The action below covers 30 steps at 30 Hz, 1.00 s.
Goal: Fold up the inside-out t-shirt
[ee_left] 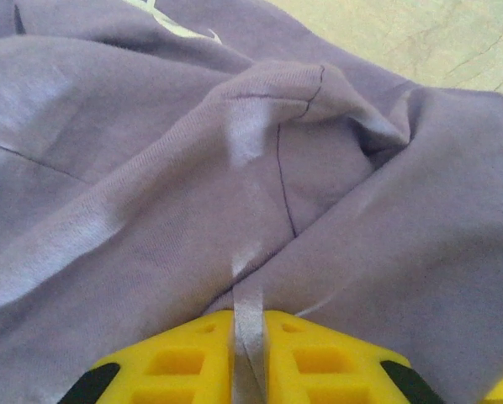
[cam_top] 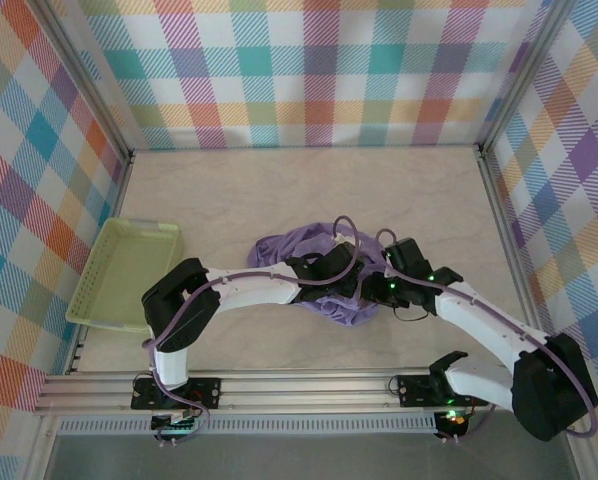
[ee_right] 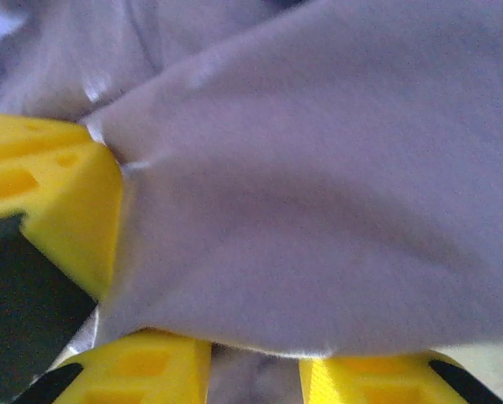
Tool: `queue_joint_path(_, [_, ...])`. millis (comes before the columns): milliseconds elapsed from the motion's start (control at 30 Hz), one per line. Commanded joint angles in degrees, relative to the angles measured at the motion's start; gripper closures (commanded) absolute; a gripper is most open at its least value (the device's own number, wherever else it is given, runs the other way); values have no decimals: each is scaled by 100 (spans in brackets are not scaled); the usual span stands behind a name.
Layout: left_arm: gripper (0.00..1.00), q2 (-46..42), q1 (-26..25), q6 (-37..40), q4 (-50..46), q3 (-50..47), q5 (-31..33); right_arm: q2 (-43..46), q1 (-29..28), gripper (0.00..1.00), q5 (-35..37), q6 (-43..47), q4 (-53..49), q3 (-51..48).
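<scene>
Inside-out t-shirt (ee_left: 150,168) cloth is clamped in the left hand (ee_left: 249,337): the two yellow fingers (ee_left: 180,358) at the bottom edge of the left wrist view are pressed almost together on a thin ridge of lavender fabric. From there the cloth rises in soft folds, with a dark seam line running up the middle. A sliver of pale tabletop (ee_left: 428,42) shows in the upper right corner.

In the right wrist view the right hand (ee_right: 256,374) has its fingers a little apart at the bottom edge. Purple cloth lies in the gap and drapes over them, and I cannot tell whether they grip it. A further yellow block (ee_right: 58,194) at the left of that frame is blurred, and I cannot make out what it belongs to.

From above, the shirt lies crumpled just below the centre of the frame, largely covered by both wrists. The left arm climbs from its base at the lower left, bends, and runs right. The right arm bends near the lower right corner and slants up-left. The two hands are close together.

A pale green tray (cam_top: 144,228) sits at the left edge, well apart from the shirt, with its ribbed floor showing.
</scene>
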<state>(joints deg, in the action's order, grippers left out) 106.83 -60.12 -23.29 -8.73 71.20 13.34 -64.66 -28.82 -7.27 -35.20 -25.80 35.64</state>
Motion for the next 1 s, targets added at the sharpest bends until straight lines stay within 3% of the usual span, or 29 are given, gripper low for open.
queue_joint_path(0, [81,-64,53,-129,106,-176,-98,-244,-155,64,32,-24,277,310])
queue_joint_path(133, [81,-118,53,-184,192,-336,-101,-429,-362,61,161,-54,392,328])
queue_joint_path(267, [80,-162,53,-242,301,-473,-117,-642,-406,57,856,-48,251,324])
queue_joint_path(467, [80,-158,53,-268,298,-490,-97,-1139,-416,59,1361,-11,206,434])
queue_joint_path(733, [78,-30,52,-316,-32,-318,255,-811,-575,84,1632,-26,-121,416])
queue_joint_path(967, [76,419,136,-613,-1079,272,1021,252,-634,91,1896,-371,-890,69])
